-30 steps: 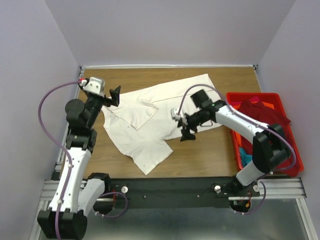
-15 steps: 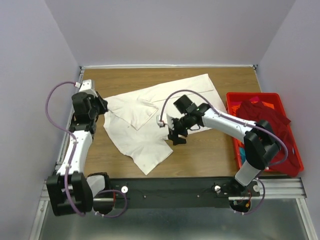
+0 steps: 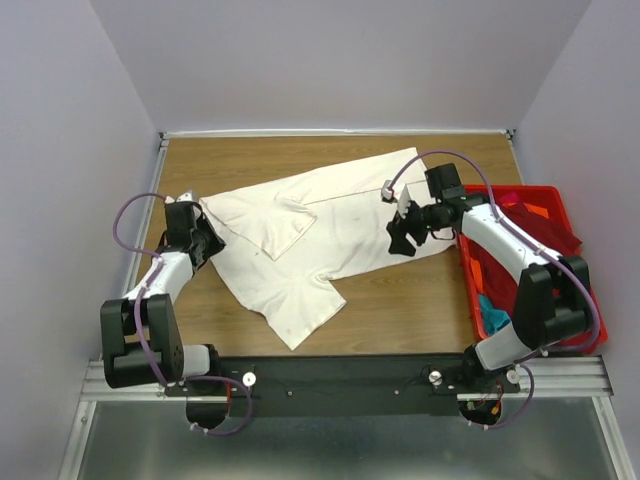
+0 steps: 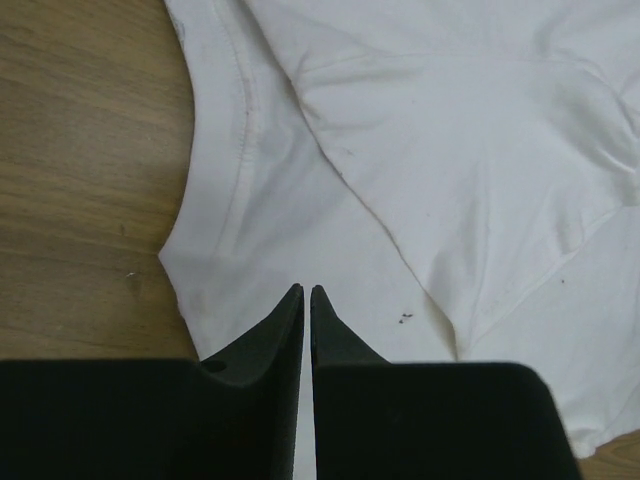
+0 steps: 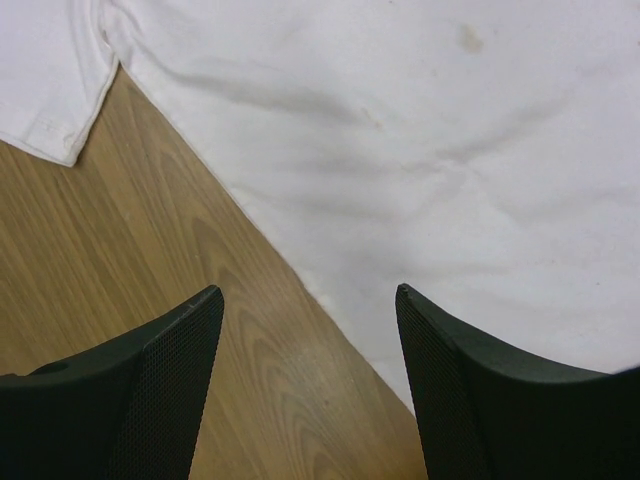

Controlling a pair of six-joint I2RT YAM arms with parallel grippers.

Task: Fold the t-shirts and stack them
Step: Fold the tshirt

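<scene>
A cream-white t-shirt [image 3: 320, 220] lies spread and rumpled across the middle of the wooden table, one sleeve folded over its chest. My left gripper [image 3: 205, 240] sits low at the shirt's left edge. In the left wrist view the left gripper [image 4: 306, 291] has its jaws together but for a hairline gap, over flat cloth [image 4: 440, 150], with nothing pinched. My right gripper [image 3: 405, 235] hovers open over the shirt's front edge. In the right wrist view the right gripper [image 5: 305, 300] straddles that edge [image 5: 330, 300]. A dark red t-shirt [image 3: 530, 228] lies in the crate.
A red plastic crate [image 3: 500, 189] stands at the table's right edge, with teal cloth [image 3: 490, 312] and orange cloth [image 3: 536, 211] showing under the dark red shirt. Bare wood [image 3: 420, 300] runs along the front. Walls close in the back and sides.
My left gripper has shut and drawn back down to the shirt's left edge. My right arm swung left over the shirt, then back right to its front edge, staying open.
</scene>
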